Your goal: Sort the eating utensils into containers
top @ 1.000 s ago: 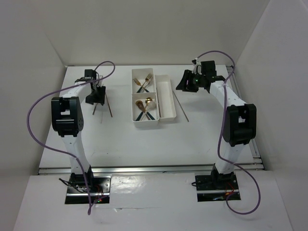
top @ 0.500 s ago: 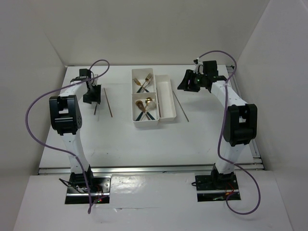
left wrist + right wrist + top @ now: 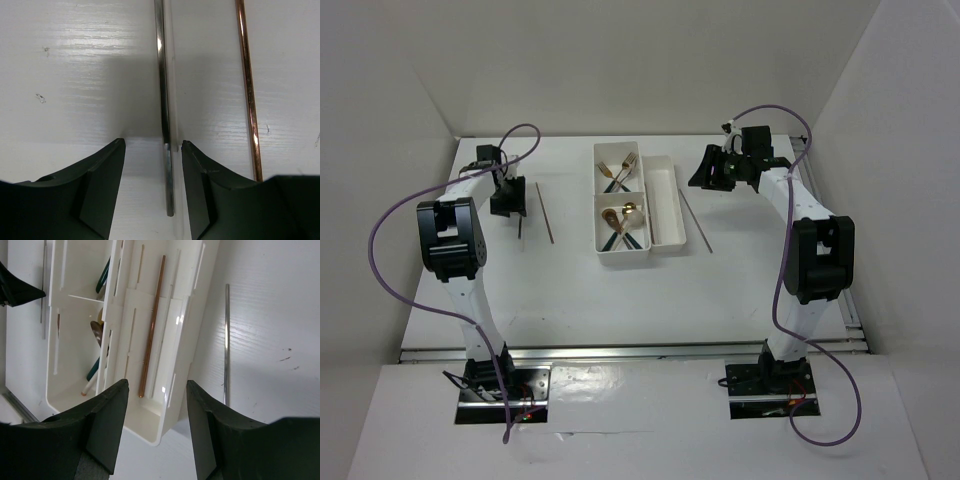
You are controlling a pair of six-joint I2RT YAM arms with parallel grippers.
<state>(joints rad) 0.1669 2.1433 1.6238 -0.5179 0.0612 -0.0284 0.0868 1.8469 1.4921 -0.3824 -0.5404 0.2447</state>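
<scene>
- Your left gripper (image 3: 152, 150) is empty, jaws apart, astride the near end of the silver chopstick (image 3: 163, 100), which lies flat on the table (image 3: 75, 75).
- Expect it to be light, stiff and slick, likely to roll; pinch nearer mid-length.
- Your right gripper (image 3: 157, 385) hangs open and empty just right of the tray (image 3: 165, 430).

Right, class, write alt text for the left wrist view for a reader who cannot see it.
A silvery chopstick lies on the table between the open fingers of the left gripper. A brown chopstick lies parallel beside it, outside them.
</scene>
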